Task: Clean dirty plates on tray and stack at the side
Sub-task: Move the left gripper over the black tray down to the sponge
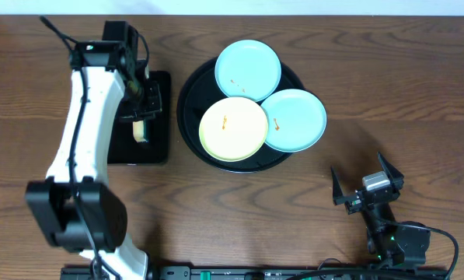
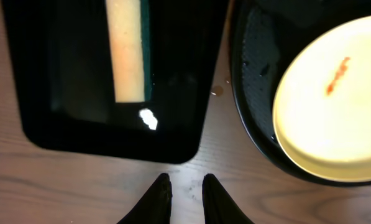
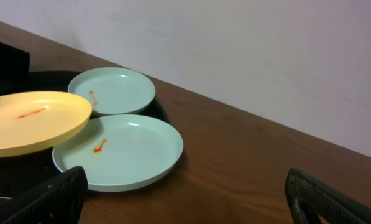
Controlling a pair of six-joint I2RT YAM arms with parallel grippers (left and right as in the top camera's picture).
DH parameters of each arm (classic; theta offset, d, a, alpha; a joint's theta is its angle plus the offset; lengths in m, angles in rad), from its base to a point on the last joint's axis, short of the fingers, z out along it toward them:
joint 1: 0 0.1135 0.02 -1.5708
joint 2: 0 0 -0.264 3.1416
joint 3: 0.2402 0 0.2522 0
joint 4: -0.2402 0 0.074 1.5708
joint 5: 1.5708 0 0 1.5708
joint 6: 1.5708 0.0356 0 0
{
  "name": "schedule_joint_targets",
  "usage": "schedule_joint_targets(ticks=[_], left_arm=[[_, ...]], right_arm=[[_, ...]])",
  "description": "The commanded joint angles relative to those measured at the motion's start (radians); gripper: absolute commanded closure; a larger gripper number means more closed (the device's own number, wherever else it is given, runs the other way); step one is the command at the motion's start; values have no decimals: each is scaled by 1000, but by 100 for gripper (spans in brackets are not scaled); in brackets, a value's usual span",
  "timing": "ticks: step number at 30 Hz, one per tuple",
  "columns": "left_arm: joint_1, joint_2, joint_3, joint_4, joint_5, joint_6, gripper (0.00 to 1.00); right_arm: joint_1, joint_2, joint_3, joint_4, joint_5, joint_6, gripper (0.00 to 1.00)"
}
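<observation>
Three plates lie on the round black tray (image 1: 186,101). A light blue plate (image 1: 248,68) is at the back and another (image 1: 294,118) at the right. The pale yellow plate (image 1: 233,128) overlaps them at the front. Each carries a small orange smudge. My left gripper (image 1: 146,97) hangs over the rectangular tray. In its wrist view the left gripper (image 2: 185,183) has its fingers close together with only table wood in the narrow gap, and the yellow plate (image 2: 334,106) shows at the right. My right gripper (image 3: 185,180) stands wide open, near the front right blue plate (image 3: 126,152).
A yellow sponge with a green backing (image 2: 128,50) lies in the rectangular black tray (image 2: 79,124), left of the round tray. Bare wooden table spreads to the right of and in front of the round tray. The right arm's base (image 1: 399,241) sits at the front right.
</observation>
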Motion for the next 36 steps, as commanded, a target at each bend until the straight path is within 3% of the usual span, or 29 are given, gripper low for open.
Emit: schedule_joint_targets(ticks=[1, 2, 3, 17, 22, 36], left_arm=[[3, 45, -6, 12, -13, -17, 81], [3, 58, -6, 19, -13, -17, 90], [3, 69, -6, 26, -13, -17, 91], [2, 234, -6, 100, -63, -17, 92], [3, 255, -6, 134, -149, -28, 91], [3, 262, -99, 258, -219, -29, 91]], right_arm=[[-14, -3, -1, -4, -7, 12, 1], [-14, -3, -1, -4, -7, 12, 1], [-14, -3, -1, -4, -7, 12, 1], [-14, -3, -1, -4, -6, 12, 1], [-14, -3, -1, -4, -7, 12, 1], [-14, -3, -1, -4, -7, 12, 1]])
